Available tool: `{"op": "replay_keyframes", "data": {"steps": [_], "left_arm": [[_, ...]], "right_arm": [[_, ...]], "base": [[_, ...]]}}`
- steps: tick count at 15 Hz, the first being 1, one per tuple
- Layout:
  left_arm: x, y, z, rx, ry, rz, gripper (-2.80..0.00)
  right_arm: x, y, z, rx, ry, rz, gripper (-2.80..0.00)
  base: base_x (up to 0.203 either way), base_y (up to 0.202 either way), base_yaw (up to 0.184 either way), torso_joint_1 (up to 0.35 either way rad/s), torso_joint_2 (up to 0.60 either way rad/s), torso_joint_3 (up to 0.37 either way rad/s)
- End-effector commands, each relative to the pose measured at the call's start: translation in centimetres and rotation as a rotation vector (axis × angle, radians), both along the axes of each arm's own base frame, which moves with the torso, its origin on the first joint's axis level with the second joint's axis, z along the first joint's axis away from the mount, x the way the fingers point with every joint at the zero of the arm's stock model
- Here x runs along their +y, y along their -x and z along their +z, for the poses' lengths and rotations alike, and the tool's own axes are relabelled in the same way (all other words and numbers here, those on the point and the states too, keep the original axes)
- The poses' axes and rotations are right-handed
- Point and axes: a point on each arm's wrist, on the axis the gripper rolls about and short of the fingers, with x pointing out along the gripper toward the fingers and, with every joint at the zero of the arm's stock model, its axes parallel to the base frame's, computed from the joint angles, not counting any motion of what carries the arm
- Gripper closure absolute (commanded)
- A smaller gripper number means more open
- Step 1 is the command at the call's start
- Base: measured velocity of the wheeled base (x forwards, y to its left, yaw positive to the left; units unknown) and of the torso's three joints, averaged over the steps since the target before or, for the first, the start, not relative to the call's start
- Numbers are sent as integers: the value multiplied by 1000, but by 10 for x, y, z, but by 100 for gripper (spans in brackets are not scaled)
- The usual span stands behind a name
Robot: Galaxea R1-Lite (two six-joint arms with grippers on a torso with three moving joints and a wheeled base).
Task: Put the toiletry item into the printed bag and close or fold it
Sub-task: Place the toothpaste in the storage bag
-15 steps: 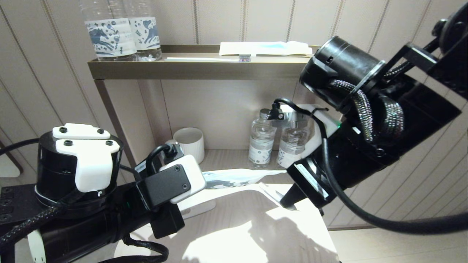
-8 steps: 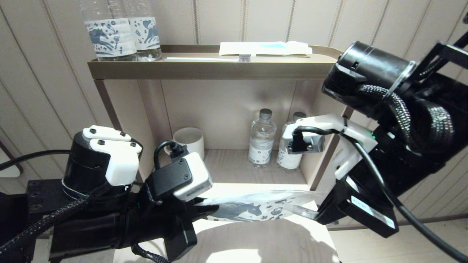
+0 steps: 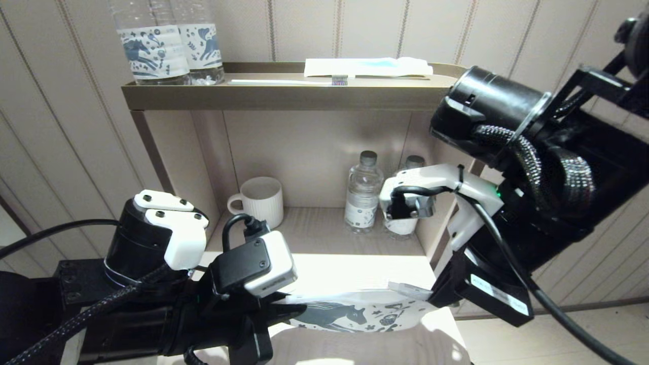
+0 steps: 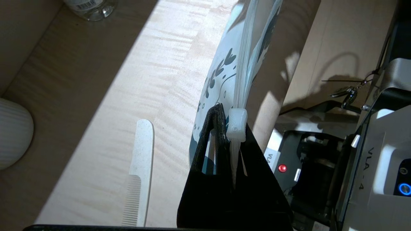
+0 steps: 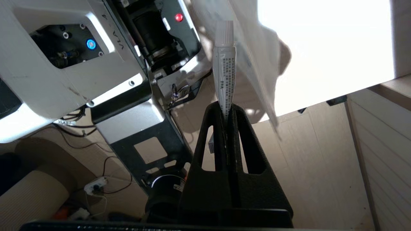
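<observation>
Left gripper clamped on the pouch (image 3: 355,317) by the zip slider, right gripper (image 5: 226,110) opposite, holding a small white tube; comb (image 4: 139,170) lying lengthwise alongside, nearest the left.

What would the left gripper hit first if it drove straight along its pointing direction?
The printed bag that the left gripper is shut on: it points along the bag's length. Beyond that, probably the right gripper, shut on a small white tube near the bag's far end, though depth is unclear.

Mug (image 3: 261,198) – btls (image 3: 363,198) on shelf (image 3: 334,238)
</observation>
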Motion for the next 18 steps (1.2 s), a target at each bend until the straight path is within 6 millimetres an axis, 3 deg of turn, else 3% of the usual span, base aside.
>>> {"op": "replay_keyframes", "data": {"steps": [1,5,8,13,14,18], "left_arm": [[1,1,2,-7,5,-2,0],[2,2,3,-13,12,-3,0],[0,1,3,-33,45,-9,0],[0,1,3,-31,66,-28,0],[0,1,3,-32,67,-28,0],[1,1,4,-34,67,-23,0]], "right_arm": [[7,-6,-12,40,37,6,0],[19,-19,-27,72,65,1,0],[21,-22,-27,69,61,4,0],[43,-27,-29,0,-26,40,0],[45,-27,-28,-7,-37,40,-280],[41,-24,-19,-38,-54,39,-280]], "base": [[0,0,0,0,0,0],[0,0,0,0,0,0],[0,0,0,0,0,0],[0,0,0,0,0,0],[0,0,0,0,0,0],[0,0,0,0,0,0]]}}
